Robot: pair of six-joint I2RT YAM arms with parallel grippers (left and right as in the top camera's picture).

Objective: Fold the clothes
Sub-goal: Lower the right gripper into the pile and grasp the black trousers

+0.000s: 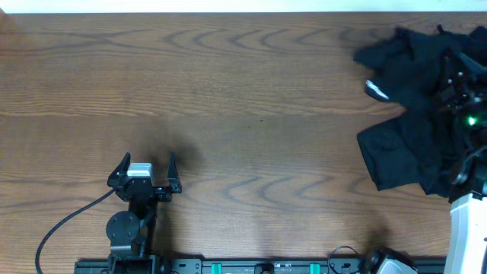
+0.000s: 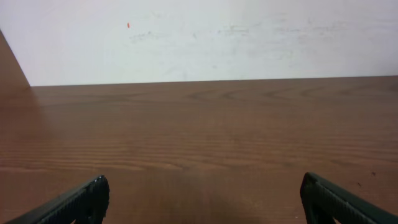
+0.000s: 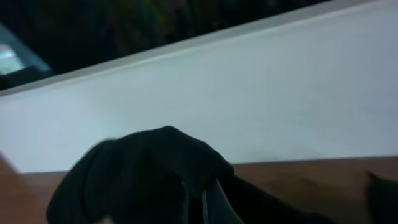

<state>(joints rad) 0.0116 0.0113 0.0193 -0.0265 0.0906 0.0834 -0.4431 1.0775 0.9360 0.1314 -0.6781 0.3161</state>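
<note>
At the far right of the counter [image 1: 228, 91], folding looks barely begun: the black clothes [image 1: 411, 114] lie in a crumpled heap, with nothing folded.
The right pincer [image 3: 202, 193] is raised high above that heap, jaws nearly closed, seemingly pinching a bunch of black fabric. The left pincer [image 1: 148, 161] gapes wide and empty, well apart from the clothes.

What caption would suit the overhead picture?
Left gripper open over the wooden table; right arm holding up black clothes.
</note>
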